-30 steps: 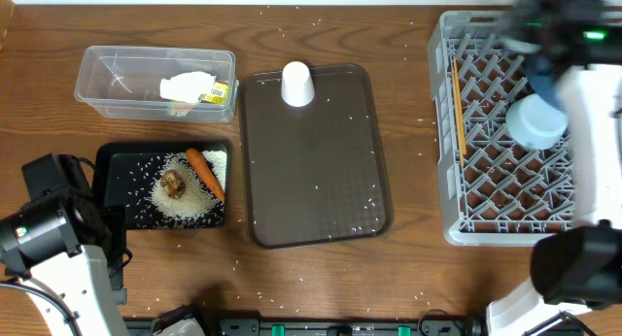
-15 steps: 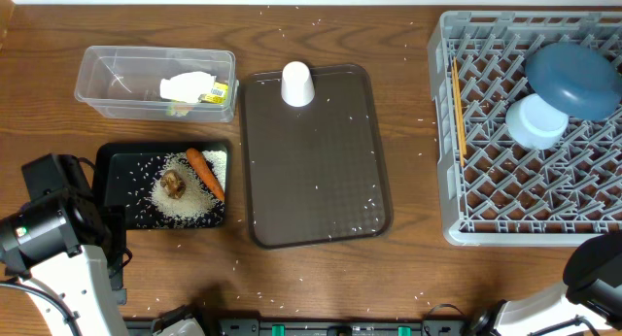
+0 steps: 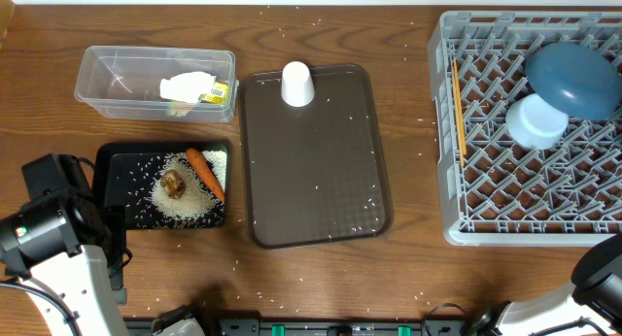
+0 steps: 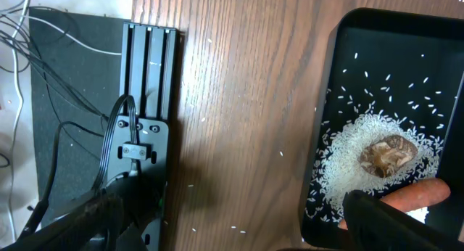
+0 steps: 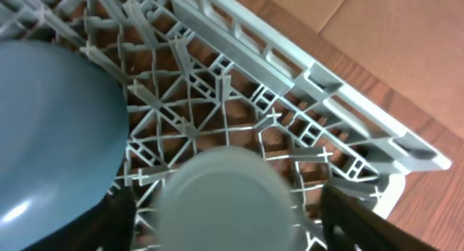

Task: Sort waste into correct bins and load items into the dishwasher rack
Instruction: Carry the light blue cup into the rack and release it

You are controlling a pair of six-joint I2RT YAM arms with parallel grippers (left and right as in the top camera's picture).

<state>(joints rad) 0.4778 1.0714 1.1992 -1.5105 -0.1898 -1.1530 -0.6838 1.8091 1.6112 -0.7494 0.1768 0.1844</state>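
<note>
In the grey dishwasher rack (image 3: 486,195) lie the chopsticks (image 3: 457,108), an upturned light-blue cup (image 3: 535,120) and an upturned blue bowl (image 3: 573,79). In the right wrist view, my right gripper (image 5: 228,233) stands open around the cup (image 5: 221,196), with a gap on each side, next to the bowl (image 5: 51,128). The black tray (image 3: 121,161) holds rice (image 3: 185,205), a brown lump (image 3: 174,184) and a carrot (image 3: 205,173). The wrapper (image 3: 194,88) lies in the clear container (image 3: 117,69). My left gripper (image 4: 239,236) is open over bare wood, left of the tray (image 4: 330,99).
A dark brown serving tray (image 3: 313,171) lies mid-table with a white cup (image 3: 296,84) upside down at its far end. Loose rice grains dot the wood. A black rail (image 4: 145,99) and cables sit at the table's left edge.
In the overhead view the right arm has pulled off the rack toward the bottom right corner, uncovering the bowl and cup. The cup stays in place. The left arm is still.
</note>
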